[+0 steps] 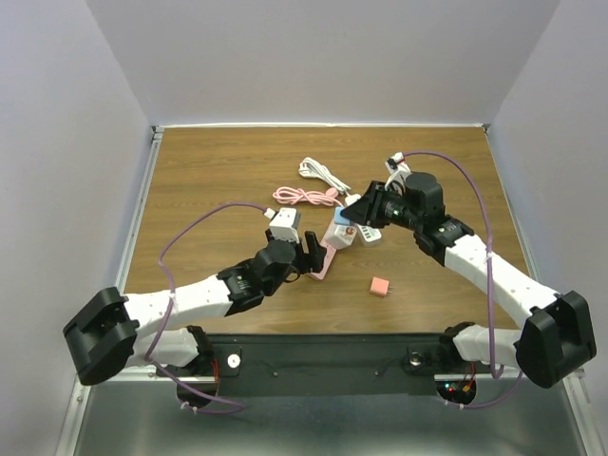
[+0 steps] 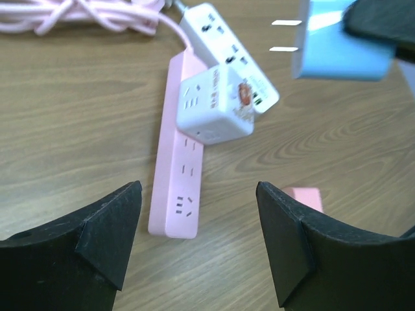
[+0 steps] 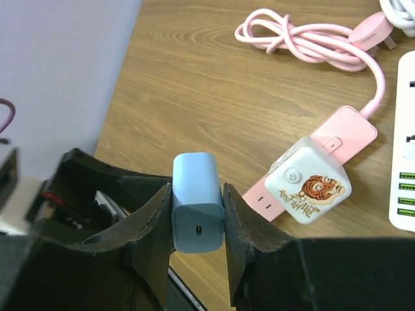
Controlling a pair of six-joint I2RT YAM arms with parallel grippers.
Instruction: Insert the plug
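Note:
My right gripper (image 3: 197,217) is shut on a light blue charger plug (image 3: 197,201) and holds it in the air above the pink power strip (image 1: 328,252). In the left wrist view the blue plug (image 2: 340,42) hangs at the top right with its two prongs pointing left. The pink strip (image 2: 176,168) lies on the table with a white cube adapter (image 2: 214,107) plugged into it; the cube shows a tiger sticker in the right wrist view (image 3: 308,181). My left gripper (image 2: 198,227) is open and empty, just short of the strip's near end.
A white power strip (image 2: 227,48) lies beside the pink one, also seen in the right wrist view (image 3: 405,175). The pink cord (image 1: 304,197) and a white cord (image 1: 323,173) are coiled behind. A small pink block (image 1: 381,287) lies at the front right.

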